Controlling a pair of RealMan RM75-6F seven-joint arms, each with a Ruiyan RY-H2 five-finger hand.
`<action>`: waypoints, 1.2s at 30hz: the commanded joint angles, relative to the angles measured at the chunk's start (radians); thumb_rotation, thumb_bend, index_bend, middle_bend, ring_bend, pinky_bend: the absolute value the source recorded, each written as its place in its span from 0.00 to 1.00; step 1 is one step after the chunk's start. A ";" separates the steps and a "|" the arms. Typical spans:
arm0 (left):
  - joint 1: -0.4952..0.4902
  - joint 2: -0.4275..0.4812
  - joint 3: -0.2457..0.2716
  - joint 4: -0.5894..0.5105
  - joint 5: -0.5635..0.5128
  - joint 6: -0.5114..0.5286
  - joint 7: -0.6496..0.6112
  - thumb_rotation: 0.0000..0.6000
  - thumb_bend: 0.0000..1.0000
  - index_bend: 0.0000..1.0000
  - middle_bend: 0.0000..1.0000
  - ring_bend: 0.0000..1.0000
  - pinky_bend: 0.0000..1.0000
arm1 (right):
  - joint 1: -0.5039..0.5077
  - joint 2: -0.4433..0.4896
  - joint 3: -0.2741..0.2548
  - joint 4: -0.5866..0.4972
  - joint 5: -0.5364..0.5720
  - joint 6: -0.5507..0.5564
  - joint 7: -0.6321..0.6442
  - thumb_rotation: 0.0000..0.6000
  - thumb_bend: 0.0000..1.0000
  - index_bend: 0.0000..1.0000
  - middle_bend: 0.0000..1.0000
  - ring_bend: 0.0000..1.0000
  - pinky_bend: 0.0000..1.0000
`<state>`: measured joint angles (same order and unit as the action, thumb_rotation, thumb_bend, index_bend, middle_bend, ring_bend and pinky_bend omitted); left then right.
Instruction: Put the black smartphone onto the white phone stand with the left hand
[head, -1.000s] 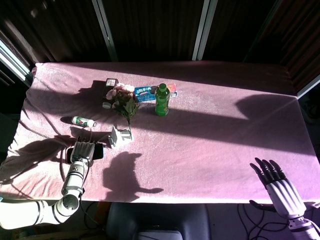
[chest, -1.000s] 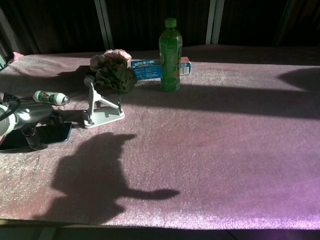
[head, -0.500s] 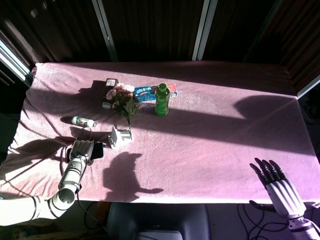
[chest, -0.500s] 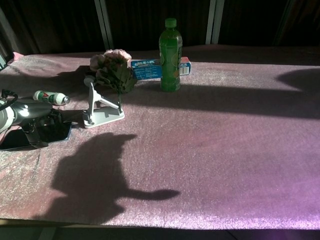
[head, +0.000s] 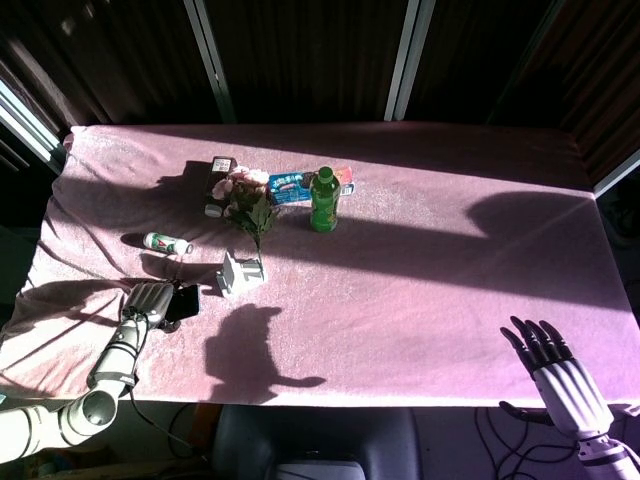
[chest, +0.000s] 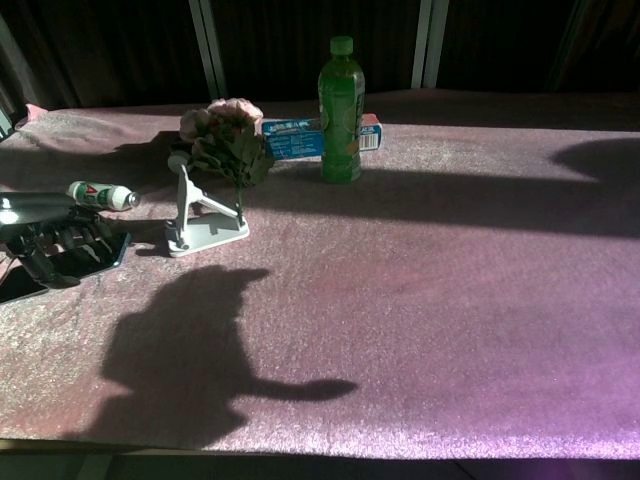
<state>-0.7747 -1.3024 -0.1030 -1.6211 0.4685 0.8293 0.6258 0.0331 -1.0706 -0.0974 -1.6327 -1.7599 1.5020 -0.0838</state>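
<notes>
Left hand (head: 148, 302) over the black smartphone (head: 184, 302) at the table's (head: 420, 280) eight-o'clock edge; fingers (chest: 62, 243) curl down around the phone, apparently gripping it, though shadow hides the contact. The white phone stand (head: 238, 272) sits just beside it, toward two o'clock. A good grasp holds both long edges, lifts level, then tilts the phone onto the cradle. Right hand (head: 555, 370) hangs off the table, fingers spread, holding nothing.

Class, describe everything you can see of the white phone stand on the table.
The white phone stand looks like plastic or painted metal: a flat base on the pink cloth and a slanted upright braced by a strut. It stands empty, in front of the flowers, whose stems overlap it. The black smartphone lies to its left under the left hand, apart from the stand.
</notes>
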 joint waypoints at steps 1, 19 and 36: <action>0.098 0.062 -0.039 -0.030 0.153 -0.027 -0.210 1.00 0.39 0.90 1.00 0.77 0.22 | -0.001 0.000 0.001 0.000 0.001 0.001 0.000 1.00 0.13 0.00 0.00 0.00 0.00; 0.360 0.120 -0.232 -0.142 0.674 0.094 -1.039 1.00 0.40 0.91 1.00 0.77 0.23 | 0.002 -0.004 0.002 -0.004 0.009 -0.009 -0.010 1.00 0.13 0.00 0.00 0.00 0.00; 0.236 -0.303 -0.281 0.091 0.727 0.342 -0.979 1.00 0.40 0.91 1.00 0.77 0.23 | 0.002 0.002 0.000 0.000 0.006 -0.006 0.003 1.00 0.13 0.00 0.00 0.00 0.00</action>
<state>-0.5036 -1.5561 -0.3760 -1.5866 1.1764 1.1564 -0.3511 0.0356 -1.0697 -0.0979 -1.6337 -1.7547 1.4949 -0.0823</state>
